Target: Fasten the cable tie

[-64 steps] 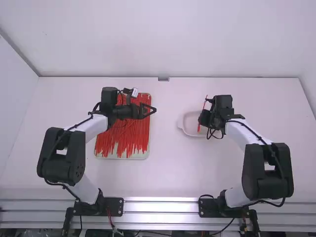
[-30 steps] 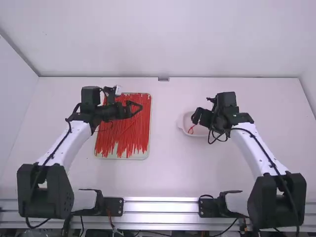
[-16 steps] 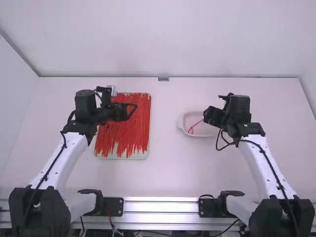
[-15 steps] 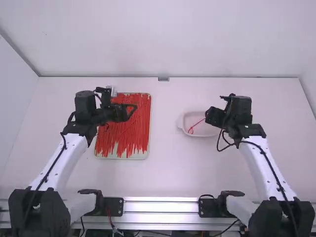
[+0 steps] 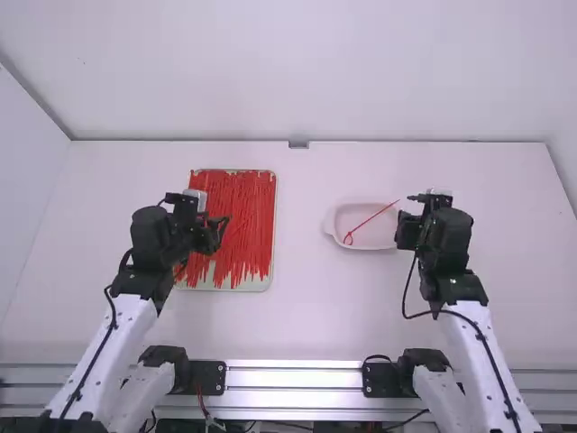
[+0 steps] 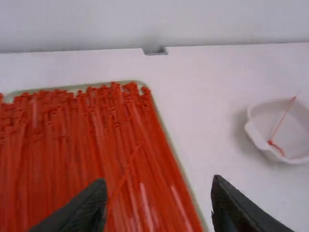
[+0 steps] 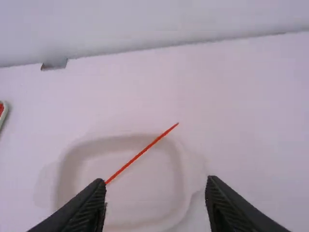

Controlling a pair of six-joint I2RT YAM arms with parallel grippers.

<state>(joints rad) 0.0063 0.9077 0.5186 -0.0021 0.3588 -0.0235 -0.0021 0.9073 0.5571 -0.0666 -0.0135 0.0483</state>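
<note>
The cable tie (image 5: 370,220), red and thin, lies in a shallow white bowl (image 5: 361,247) a little right of the table's middle. In the high view we see one end curled into a small loop on the bowl's floor, on the side toward the tray. The straight part runs slantwise to the far rim, on the right arm's side. We find no print on it that we can read. On the left arm's wrist sits a small white tag (image 5: 191,199), whose writing is too small for us to read.

The left wrist view gives the cable tie (image 6: 279,126) from a lower angle, and there the straight part leans up against the wall of the bowl (image 6: 251,126). In the right wrist view the cable tie (image 7: 142,152) pokes with its tip past the far rim of the bowl (image 7: 72,147), and its loop end is hidden behind a finger.

The left gripper (image 5: 215,230) hangs over the left half of a pale tray (image 5: 225,288) that carries a thick pile of loose ties (image 5: 239,212), also red. In its own view the left gripper (image 6: 158,180) has its fingers well apart above the pile of loose ties (image 6: 72,145), with nothing between them.

The right gripper (image 5: 413,221) is just beside the bowl, on its right. In its own view the right gripper (image 7: 154,181) also has its fingers spread and grips nothing.

The table (image 5: 505,198) is white and matte, and a plain white wall (image 5: 288,63) stands behind it. A small grey bracket (image 5: 298,143) sits at the table's far edge, and a metal rail (image 5: 288,379) at the near edge bears both arm bases.
</note>
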